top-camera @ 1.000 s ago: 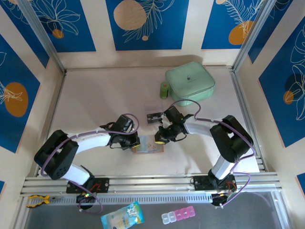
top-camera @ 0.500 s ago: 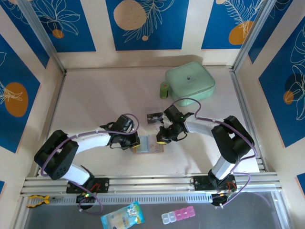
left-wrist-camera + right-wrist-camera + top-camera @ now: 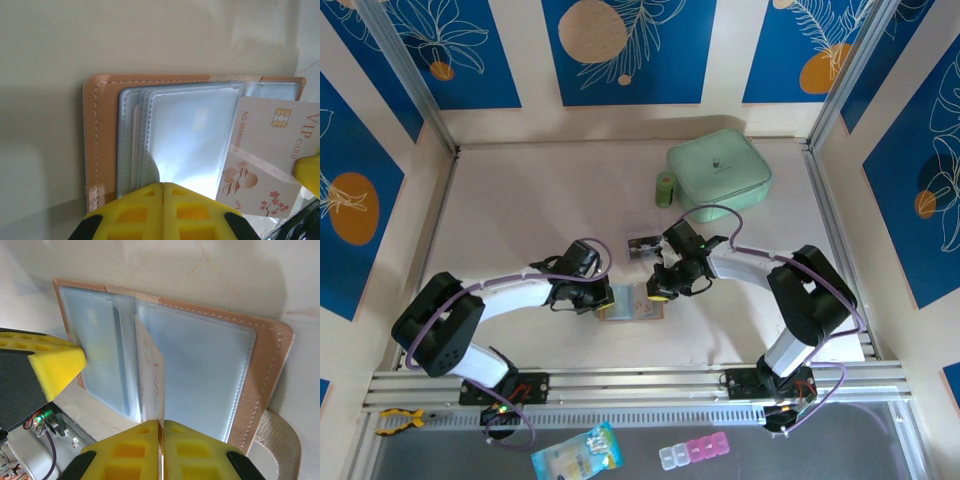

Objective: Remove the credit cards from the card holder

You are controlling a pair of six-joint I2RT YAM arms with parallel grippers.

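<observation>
Top external view, pale table, open tan leather card holder lying flat near its front edge, left gripper with fingers together resting on its clear sleeves, right gripper clamped on a pale VIP credit card standing at its fold.

Far-left bench lay open. Far-right was blocked by mint pouch, green bottle beside it; dark card lay mid-table. Near centre, left claw and right claw flanked the card holder. VIP card rose from it, pinched by right claw.
</observation>
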